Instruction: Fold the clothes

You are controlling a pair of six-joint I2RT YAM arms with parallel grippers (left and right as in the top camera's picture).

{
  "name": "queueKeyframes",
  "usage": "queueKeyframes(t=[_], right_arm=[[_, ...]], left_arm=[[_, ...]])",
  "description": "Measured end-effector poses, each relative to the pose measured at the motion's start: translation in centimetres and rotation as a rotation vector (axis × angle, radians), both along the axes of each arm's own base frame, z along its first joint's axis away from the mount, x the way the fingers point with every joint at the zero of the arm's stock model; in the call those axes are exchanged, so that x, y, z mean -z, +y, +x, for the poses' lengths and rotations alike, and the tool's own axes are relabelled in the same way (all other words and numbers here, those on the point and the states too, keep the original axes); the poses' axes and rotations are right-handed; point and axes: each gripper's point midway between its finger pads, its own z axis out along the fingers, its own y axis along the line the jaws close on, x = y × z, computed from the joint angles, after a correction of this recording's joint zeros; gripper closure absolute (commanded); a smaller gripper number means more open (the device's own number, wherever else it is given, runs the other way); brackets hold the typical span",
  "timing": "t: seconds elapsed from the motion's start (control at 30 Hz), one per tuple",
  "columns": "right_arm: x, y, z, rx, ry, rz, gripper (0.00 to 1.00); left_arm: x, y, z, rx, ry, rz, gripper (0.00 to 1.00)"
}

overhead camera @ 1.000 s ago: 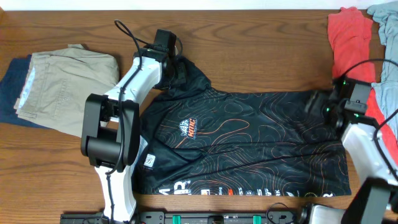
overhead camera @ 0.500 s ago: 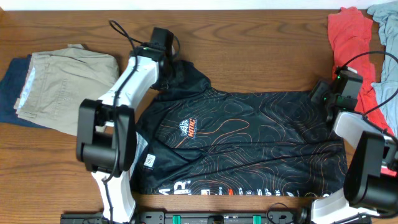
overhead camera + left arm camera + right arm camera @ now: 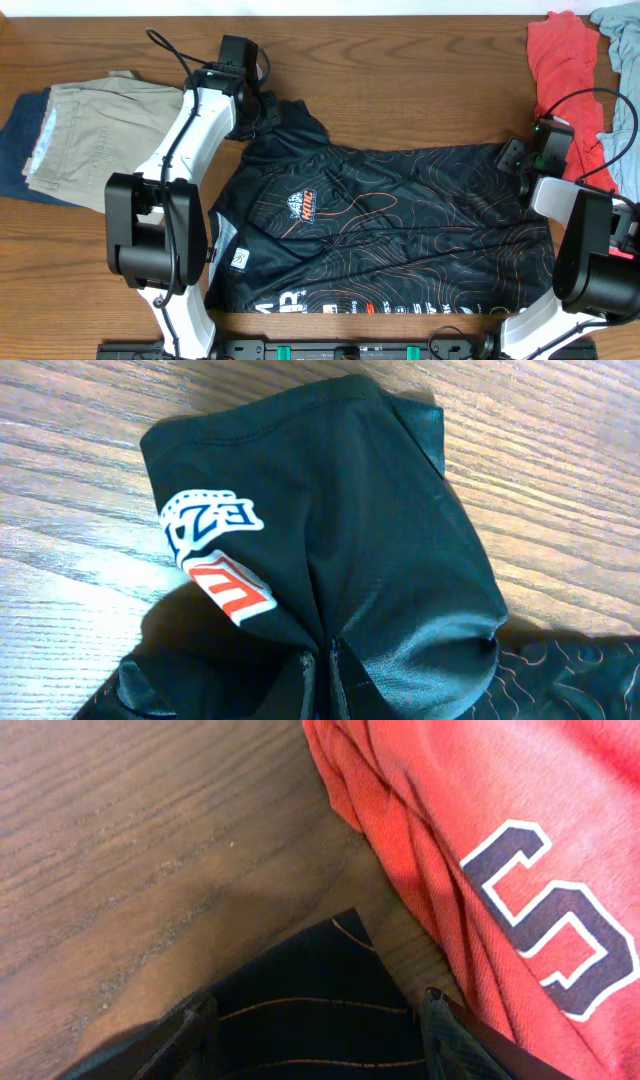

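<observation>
1. The black jersey (image 3: 390,235), patterned with thin orange contour lines, lies spread across the middle of the table (image 3: 400,60). Its collar end is to the left and white lettering runs along its near edge.
2. Its far-left sleeve (image 3: 330,530) is bunched up and shows a white logo and a red-orange one.
3. The left claw (image 3: 265,110) is pressed together on that sleeve, and the fabric gathers into folds at the pinch.
4. The right claw (image 3: 322,1025) stands apart, one finger on either side of the jersey's far-right corner. The corner lies unsqueezed on the wood.
5. Just beside that corner lies a red garment (image 3: 500,850) with navy, white-edged lettering.
6. A pale blue cloth (image 3: 622,25) sits by the red one at the far right edge.
7. At the left, folded khaki shorts (image 3: 105,130) rest on a navy garment (image 3: 14,140), apart from the jersey.
</observation>
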Motion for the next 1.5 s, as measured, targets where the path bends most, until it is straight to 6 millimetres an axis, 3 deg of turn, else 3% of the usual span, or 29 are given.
queueKeyframes(t=[0.33,0.57,0.63,0.73,0.77,1.1,1.27,1.4,1.5], right_arm=[[-0.9,-0.9,0.8,0.016,-0.055,-0.016,0.38],[0.4,-1.3,1.2,0.018,-0.059,-0.017,0.41],[0.4,-1.3,1.3,0.016,-0.063,-0.017,0.50],[0.5,-1.2,1.4,0.012,-0.062,-0.016,0.91],[0.5,-1.2,1.4,0.011,-0.062,-0.013,0.99],[0.5,-0.9,1.5,0.002,-0.054,0.004,0.99],[0.3,-0.4,0.0,-0.002,0.007,0.025,0.99],[-1.6,0.1,-1.7,-0.003,0.049,0.038,0.99],[-4.0,0.5,-3.3,-0.001,0.065,0.041,0.99]], left_arm=[[0.1,0.0,-0.2,0.000,0.008,0.001,0.94],[0.1,0.0,-0.2,0.000,0.008,0.001,0.94],[0.1,0.0,-0.2,0.000,0.008,0.001,0.94],[0.1,0.0,-0.2,0.000,0.009,0.002,0.94],[0.1,0.0,-0.2,0.000,0.011,0.002,0.94],[0.1,0.1,-0.4,0.000,0.019,0.003,0.94],[0.3,0.2,-1.0,0.000,0.045,0.008,0.94],[0.4,0.3,-2.2,0.002,0.092,0.009,0.94],[-0.3,0.5,-3.9,0.004,0.141,0.013,0.94]])
